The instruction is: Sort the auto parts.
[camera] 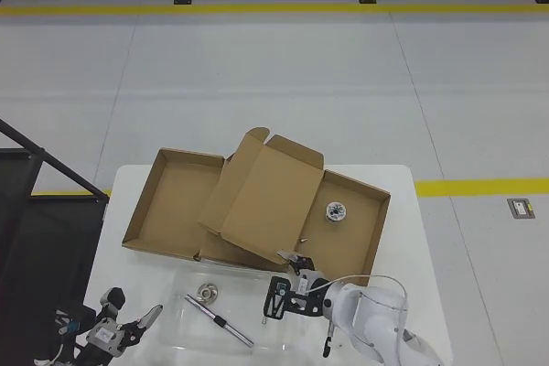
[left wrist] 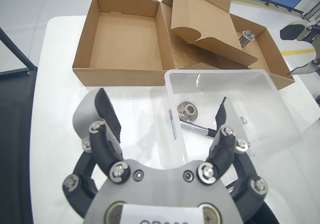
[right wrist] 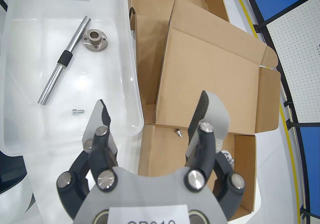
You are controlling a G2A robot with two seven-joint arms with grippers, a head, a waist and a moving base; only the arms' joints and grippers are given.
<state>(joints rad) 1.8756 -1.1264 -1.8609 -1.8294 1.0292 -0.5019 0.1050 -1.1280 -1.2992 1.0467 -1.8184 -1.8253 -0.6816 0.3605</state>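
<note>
A clear plastic bin (right wrist: 132,64) at the table's front holds a metal rod with a black sleeve (right wrist: 63,59), a round flange (right wrist: 95,39) and a small bolt (right wrist: 78,111). Behind it an open cardboard box (camera: 371,233) holds a gear-like part (camera: 335,211) and another small bolt (right wrist: 178,132). My right gripper (right wrist: 152,102) hangs open and empty over the seam between bin and box, close to that bolt. My left gripper (left wrist: 162,99) is open and empty at the bin's left end, high over the table, with the flange (left wrist: 187,109) and rod (left wrist: 197,129) just beyond it.
A second, empty cardboard box (camera: 169,201) lies at the back left. Its raised lid flaps (camera: 265,197) lean over the middle between the two boxes. A black frame (camera: 18,238) stands off the table's left edge. Bare tabletop shows left of the bin.
</note>
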